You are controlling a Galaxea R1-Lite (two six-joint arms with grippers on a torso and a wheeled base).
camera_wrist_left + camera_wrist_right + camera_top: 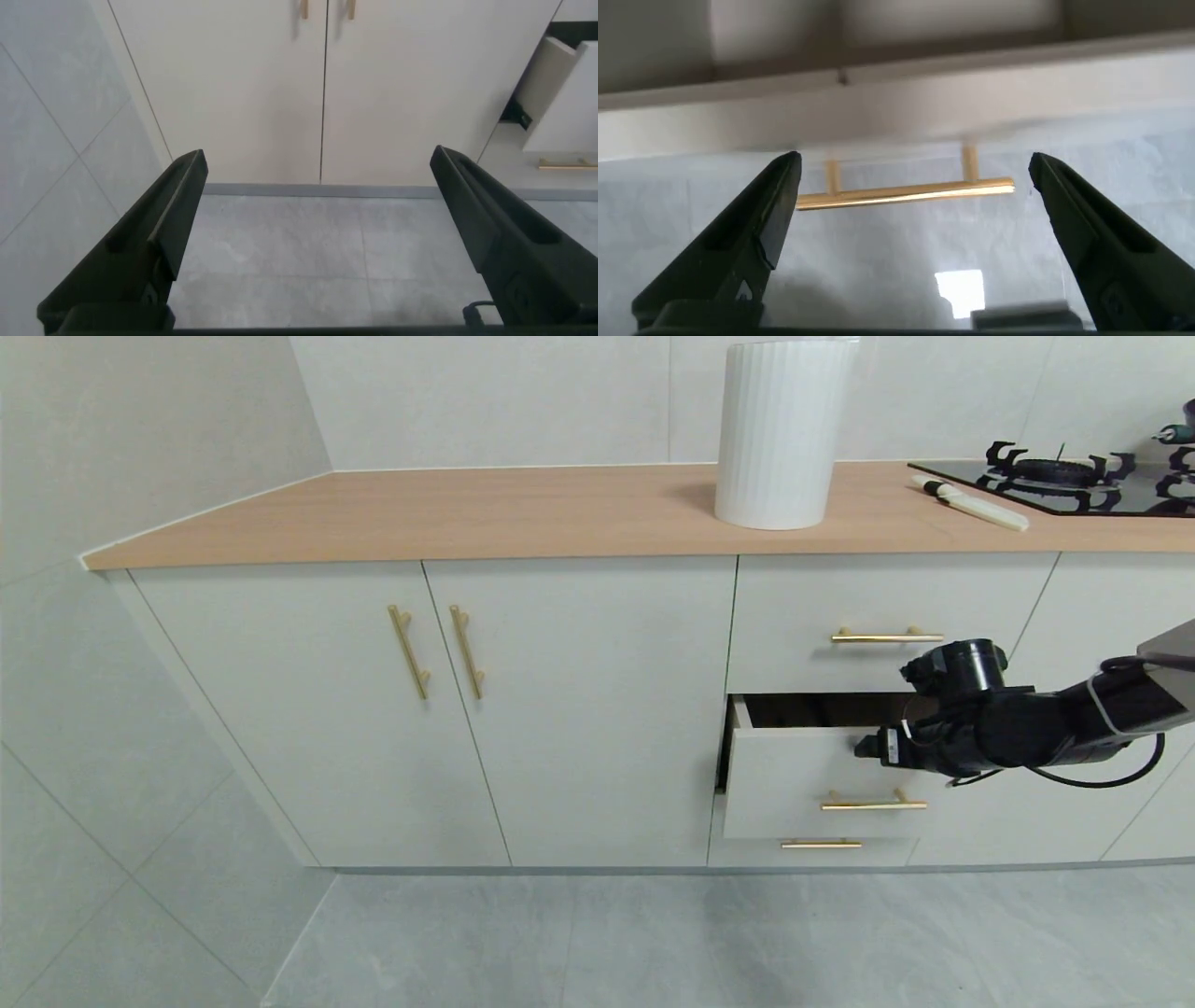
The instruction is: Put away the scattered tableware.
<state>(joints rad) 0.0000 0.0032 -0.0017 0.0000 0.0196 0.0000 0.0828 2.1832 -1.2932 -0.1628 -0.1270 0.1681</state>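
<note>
Spread right hand [913, 166] at ajar drawer [803, 784], handle [906, 193] just below.
Knife [971, 502] lies slantwise on the surface [467, 513] above; left hand [318, 157] spread.

Wooden countertop [467, 513] bears white ribbed canister [780, 429]; cream utensil [971, 505].

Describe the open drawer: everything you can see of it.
The drawer is the middle of three in a stack under the counter. It has a flat off-white front and a slim brass bar handle on two posts. It is pulled partly out and level; the gap above shows a dark inside, contents hidden. The right end effector, open, sits before its front just above the handle; contact cannot be told.
</note>
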